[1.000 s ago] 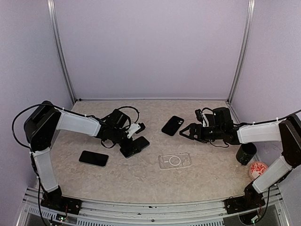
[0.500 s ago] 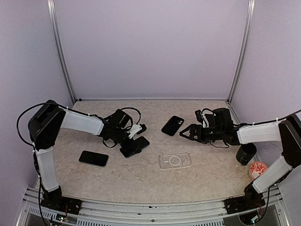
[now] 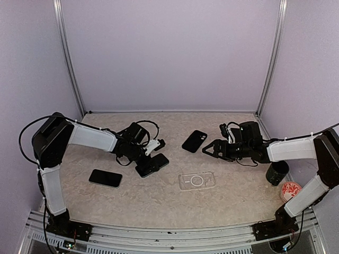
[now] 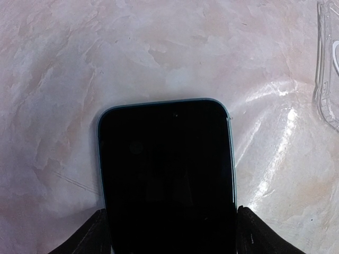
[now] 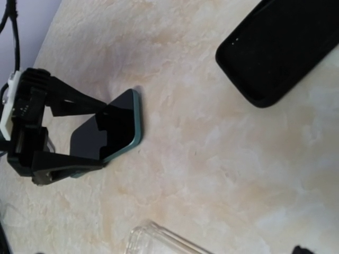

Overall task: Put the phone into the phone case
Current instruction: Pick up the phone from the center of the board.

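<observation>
A black-screened phone with a teal rim lies flat on the table left of centre. My left gripper straddles its near end, one dark finger against each long edge, shut on it. The right wrist view shows that grip from the side, with the phone between the black fingers. The clear phone case lies empty on the table to the right of the phone, its edge visible in the wrist views. My right gripper hovers open above the case's far side, holding nothing.
A second black phone lies at the front left. A black phone-shaped item sits behind the case, beside the right gripper. A black cup and a red-and-white disc stand at the right edge.
The left gripper's fingers have drawn in against the phone's sides, and the left arm has settled slightly lower. The right arm, the phone and the case have not moved.
</observation>
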Controlling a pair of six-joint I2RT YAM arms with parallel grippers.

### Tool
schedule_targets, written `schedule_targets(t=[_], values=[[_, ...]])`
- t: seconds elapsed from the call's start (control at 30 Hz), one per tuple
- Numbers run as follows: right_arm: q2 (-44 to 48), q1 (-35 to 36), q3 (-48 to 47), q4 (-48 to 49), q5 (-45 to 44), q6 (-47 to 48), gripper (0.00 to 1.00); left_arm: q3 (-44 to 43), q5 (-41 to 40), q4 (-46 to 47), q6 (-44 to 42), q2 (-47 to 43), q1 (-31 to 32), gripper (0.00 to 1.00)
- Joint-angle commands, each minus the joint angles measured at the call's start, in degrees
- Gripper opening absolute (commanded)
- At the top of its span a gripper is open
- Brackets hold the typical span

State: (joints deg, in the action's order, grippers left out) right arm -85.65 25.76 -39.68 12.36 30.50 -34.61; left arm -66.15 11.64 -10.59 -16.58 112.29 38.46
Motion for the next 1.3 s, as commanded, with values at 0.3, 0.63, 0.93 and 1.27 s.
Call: schedule_targets(t=[0.3,0.63,0.93,1.27], values=[[-1.5,0.7,-1.4,-0.2,0.7,0.0,0.99,-2.3,-2.9,-3.5,-0.1,3.5,2.5,0.73],[-2.0,0.7,-0.6,0.9,1.0,-0.5,1.0,-2.4,-3.8,-4.5,-0.5,3.7,2.8,0.8],[-2.2,0.7,-0.2,1.4,1.2,-0.6,1.0,-3.2,-3.9,-6.3,-0.8,4.9,3.0,0.8],[-2.4,0.8,0.0,2.0,1.4,-0.8,0.99,-3.4,-1.9,-6.4,-0.9,4.6,3.0,0.6]])
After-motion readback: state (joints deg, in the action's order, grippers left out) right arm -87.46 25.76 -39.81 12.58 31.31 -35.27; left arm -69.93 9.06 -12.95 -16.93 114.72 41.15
